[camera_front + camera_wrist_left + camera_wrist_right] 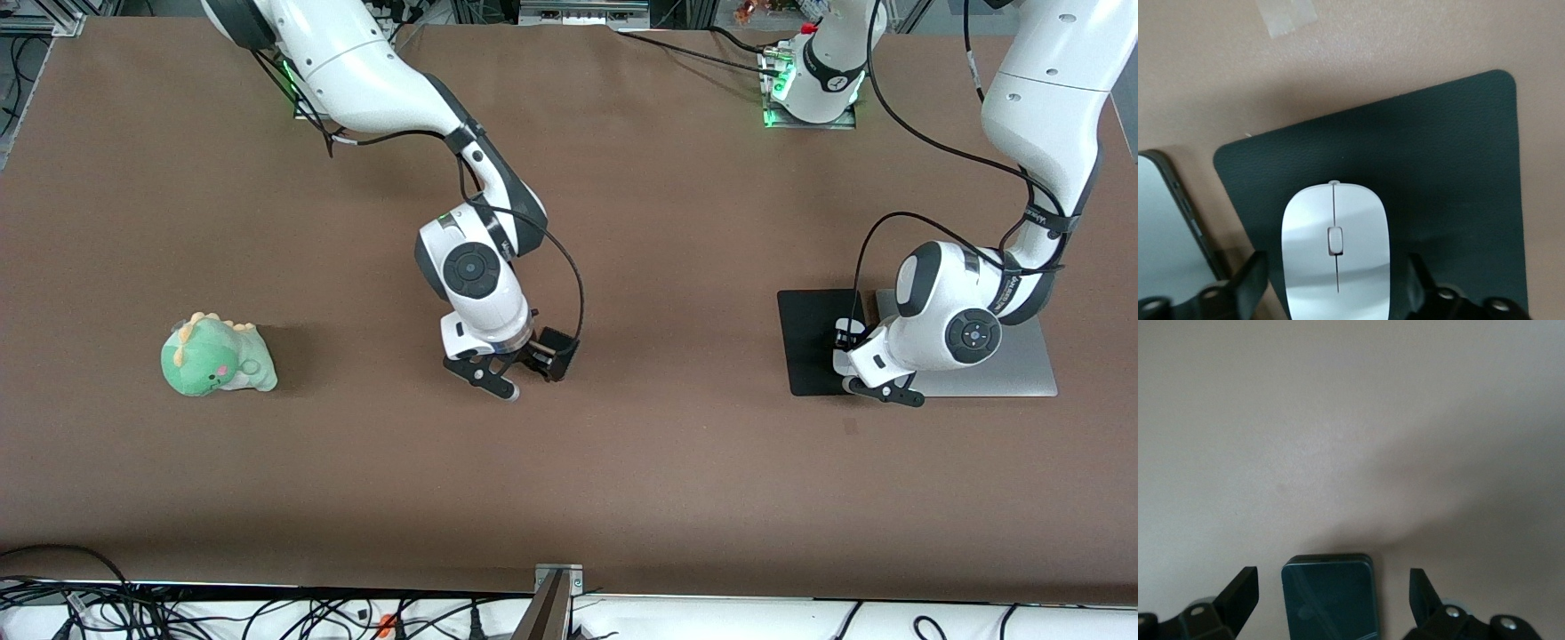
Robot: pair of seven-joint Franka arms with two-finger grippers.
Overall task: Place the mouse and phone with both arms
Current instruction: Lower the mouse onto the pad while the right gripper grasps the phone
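A wide brown table (622, 462) fills the front view, with cables strung along its near edge and the two arm bases at the top.

Toward the left arm's end, a thin black mouse pad (1451, 167) lies flat beside a silver laptop (1022, 369), the two just touching or nearly so. The white mouse (1335, 250) sits on the pad, its scroll wheel and centre line facing up. The left gripper (1335, 283) is low over it, straddling the mouse: its fingers (1248, 280) stand spread wide, one on each side of the mouse's body, with a sliver of pad showing between each finger and the shell. It has no hold on the mouse, which rests on the pad by its own weight.

Near the middle of the table, the right gripper (1333, 600) hangs low over the bare brown surface. Its fingers (1238, 590) are also spread wide, and the small black phone (1330, 597) shows between them, its glossy face catching a reflection. Clear gaps separate the phone's edges from both fingers, so nothing grips it.

Toward the right arm's end, a green plush dinosaur (218, 356) sits on the table, well apart from both grippers.
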